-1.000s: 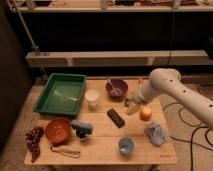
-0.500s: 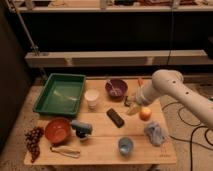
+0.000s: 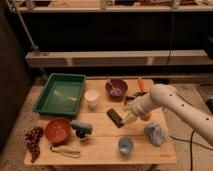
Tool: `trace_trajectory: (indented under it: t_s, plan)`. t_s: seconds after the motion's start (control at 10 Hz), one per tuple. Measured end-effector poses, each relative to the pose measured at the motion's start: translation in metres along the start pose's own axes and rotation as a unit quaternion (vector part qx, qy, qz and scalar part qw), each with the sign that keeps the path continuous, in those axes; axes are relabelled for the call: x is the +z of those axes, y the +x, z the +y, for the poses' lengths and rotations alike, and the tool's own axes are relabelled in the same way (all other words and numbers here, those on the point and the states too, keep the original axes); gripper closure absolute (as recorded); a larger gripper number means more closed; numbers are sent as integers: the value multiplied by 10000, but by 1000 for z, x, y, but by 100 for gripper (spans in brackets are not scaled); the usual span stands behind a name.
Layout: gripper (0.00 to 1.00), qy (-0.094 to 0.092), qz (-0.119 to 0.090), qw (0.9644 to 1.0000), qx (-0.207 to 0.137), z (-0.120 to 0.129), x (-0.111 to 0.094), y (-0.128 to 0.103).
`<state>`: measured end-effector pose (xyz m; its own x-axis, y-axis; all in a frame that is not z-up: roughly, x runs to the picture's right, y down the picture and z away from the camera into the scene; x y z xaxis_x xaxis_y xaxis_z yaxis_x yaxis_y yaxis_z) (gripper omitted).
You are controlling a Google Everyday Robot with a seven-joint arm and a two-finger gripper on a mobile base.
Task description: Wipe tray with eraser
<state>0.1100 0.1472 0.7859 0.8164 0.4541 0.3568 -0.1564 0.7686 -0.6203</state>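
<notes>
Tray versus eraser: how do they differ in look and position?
The tray is large, green and rimmed, back left; the eraser is a small dark block mid-table. The gripper is beside the eraser, well away from the tray. Both rest on the table.

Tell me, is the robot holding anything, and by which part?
Nothing looks held. The end effector sits just right of the eraser, which lies on the table.
</notes>
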Motion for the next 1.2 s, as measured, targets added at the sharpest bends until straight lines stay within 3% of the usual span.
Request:
trace_trajectory:
  t_s: [0.1,0.4,0.9,1.2]
  plan:
    - [21,-38,-20,10000,-43,3,11,1]
    - [20,-19,17,10000,-21,6,37,-2]
    - [20,113,-124,9997,165,-9,60,-11]
    - [20,223,-84,9991,342,-20,76,-7]
